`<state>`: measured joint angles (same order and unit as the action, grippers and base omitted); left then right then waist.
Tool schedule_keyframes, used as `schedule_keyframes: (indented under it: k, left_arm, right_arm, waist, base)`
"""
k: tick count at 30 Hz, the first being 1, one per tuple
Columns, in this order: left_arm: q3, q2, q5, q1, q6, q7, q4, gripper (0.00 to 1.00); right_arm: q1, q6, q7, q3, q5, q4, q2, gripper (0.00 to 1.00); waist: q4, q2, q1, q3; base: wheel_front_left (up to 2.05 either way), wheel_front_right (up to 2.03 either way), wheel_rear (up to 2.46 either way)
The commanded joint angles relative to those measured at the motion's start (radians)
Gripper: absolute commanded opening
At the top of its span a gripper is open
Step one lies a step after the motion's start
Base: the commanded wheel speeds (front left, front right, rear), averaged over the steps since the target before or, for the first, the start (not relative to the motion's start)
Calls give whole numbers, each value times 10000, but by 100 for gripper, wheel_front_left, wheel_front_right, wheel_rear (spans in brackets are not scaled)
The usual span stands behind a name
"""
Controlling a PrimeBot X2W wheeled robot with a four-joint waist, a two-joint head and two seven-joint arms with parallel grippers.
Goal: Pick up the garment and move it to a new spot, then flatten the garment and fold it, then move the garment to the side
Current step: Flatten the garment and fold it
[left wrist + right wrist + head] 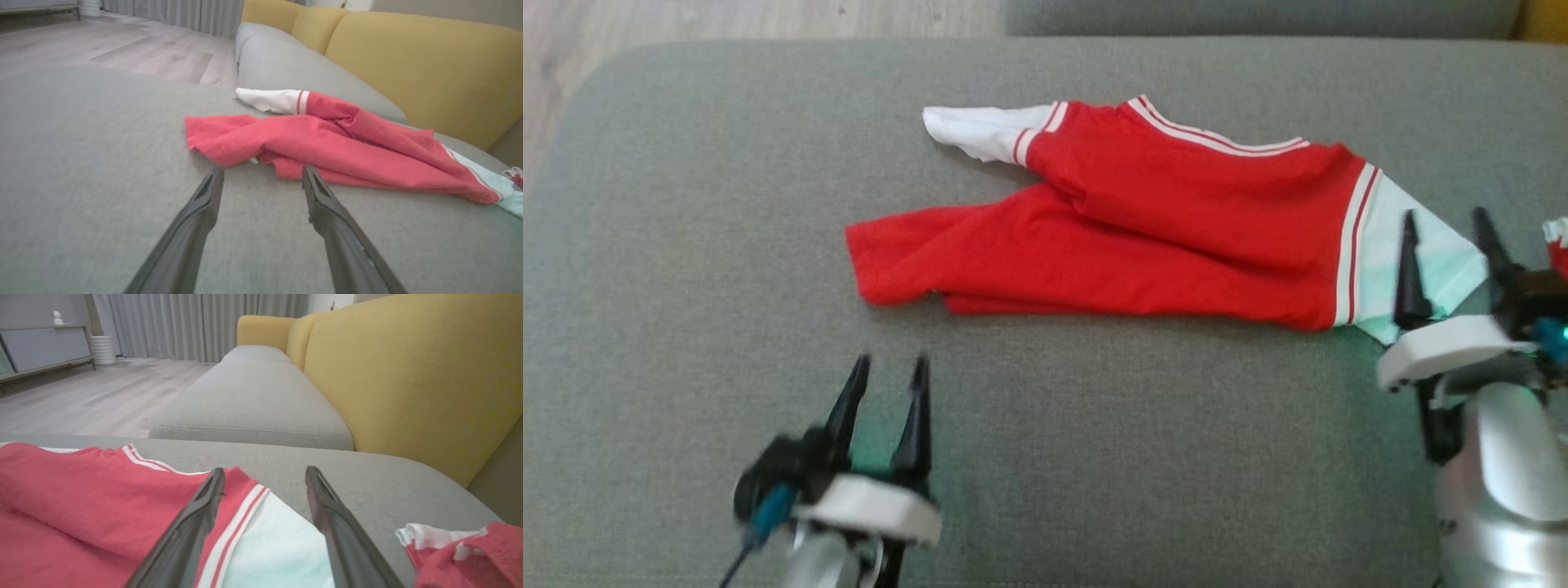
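Two pincers, both spread wide, both empty. Your red garment (1143, 237), smooth cloth with white sleeves and striped trim, lies rumpled and stretched lengthwise on the grey woven cushion (686, 245). Your left pincer (892, 361) sits over bare cushion, just short of the red hem. Your right pincer (1444, 216) straddles the white sleeve at the right end; whether it touches, I can't tell. Your right wrist view gives you the yellow backrest (408, 375) and a second red-and-white cloth (457, 555), bunched near that sleeve.
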<state>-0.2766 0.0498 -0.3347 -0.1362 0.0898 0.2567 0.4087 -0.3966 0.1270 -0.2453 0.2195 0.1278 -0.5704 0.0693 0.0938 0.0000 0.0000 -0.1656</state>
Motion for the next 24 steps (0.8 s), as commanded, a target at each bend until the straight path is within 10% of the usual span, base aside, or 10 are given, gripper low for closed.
schedule_keyframes:
  k: [1, 12, 24]
  left_arm:
    - [139, 5, 38, -740, 80, 51, -141, 100]
    - [-935, 26, -397, -3071, 398, -21, 3590, 100]
    - [-1626, 133, -1892, -3708, 406, 47, 3737, 100]
  right_arm:
    - [54, 37, -144, -617, -85, 413, -71, 100]
    - [801, 37, -162, -1883, -793, 942, -183, 100]
    - [724, 37, -163, -2112, -1007, 1055, -189, 100]
  waist:
    - [-107, 0, 0, -214]
    - [-583, 0, 0, -796]
    - [-889, 0, 0, -1122]
  base:
    - [0, 0, 0]
    - [0, 0, 0]
    - [0, 0, 0]
